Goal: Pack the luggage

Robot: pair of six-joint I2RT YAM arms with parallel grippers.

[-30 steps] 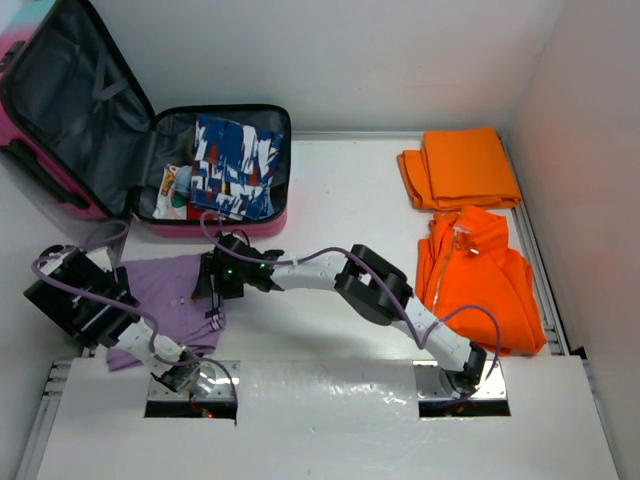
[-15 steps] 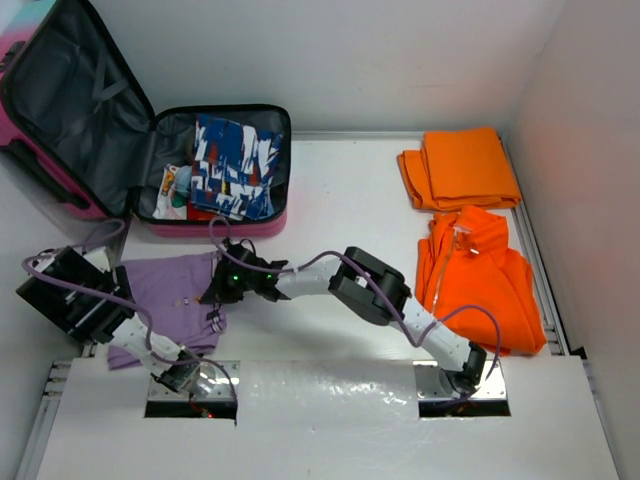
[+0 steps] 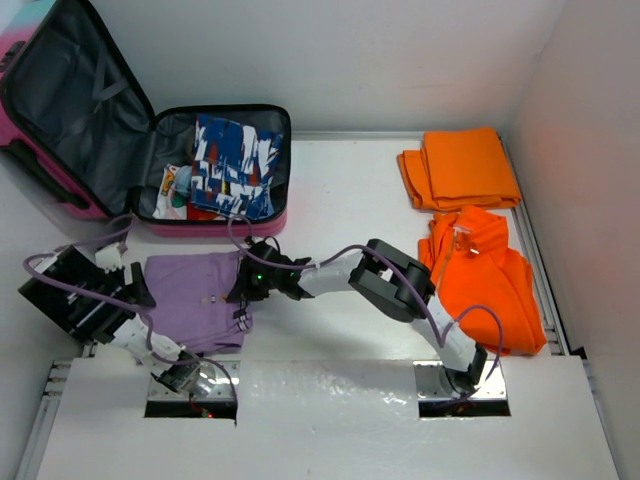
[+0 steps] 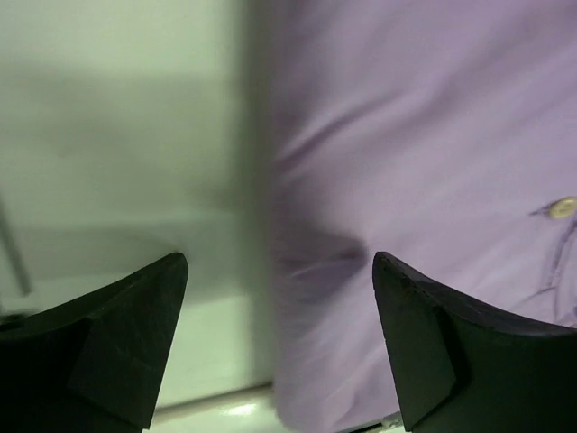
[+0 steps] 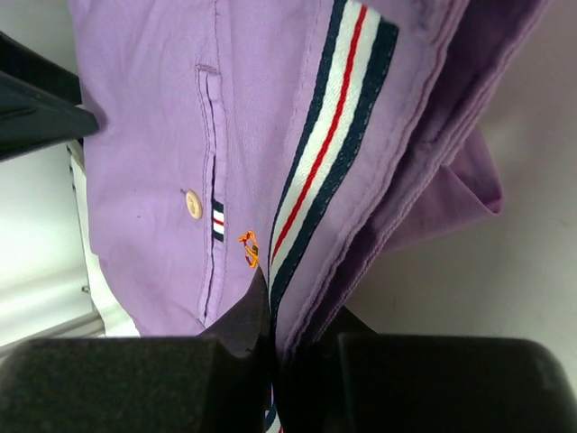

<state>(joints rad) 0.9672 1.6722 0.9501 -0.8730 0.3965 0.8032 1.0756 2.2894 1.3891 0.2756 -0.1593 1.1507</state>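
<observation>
The luggage (image 3: 70,100) lies open at the back left, pink shell, grey lining, with blue-and-white patterned clothes (image 3: 232,165) in its base. In front of it a purple garment (image 3: 195,300) lies flat on the table. My right gripper (image 3: 243,296) is shut on the garment's right edge; the right wrist view shows its jaws (image 5: 288,334) pinching the striped waistband (image 5: 325,135). At the garment's left edge my left gripper (image 3: 136,286) stands open. In the left wrist view the purple cloth (image 4: 433,135) passes loosely between its wide-spread fingertips (image 4: 279,338).
A folded orange pile (image 3: 460,165) sits at the back right. A crumpled orange garment (image 3: 480,280) lies in front of it. The white side wall (image 3: 590,200) closes the right. The arms' bases stand at the near edge.
My right gripper has shut on the purple garment's waistband and dragged it to the right. The left gripper has spread wider at the garment's left edge.
</observation>
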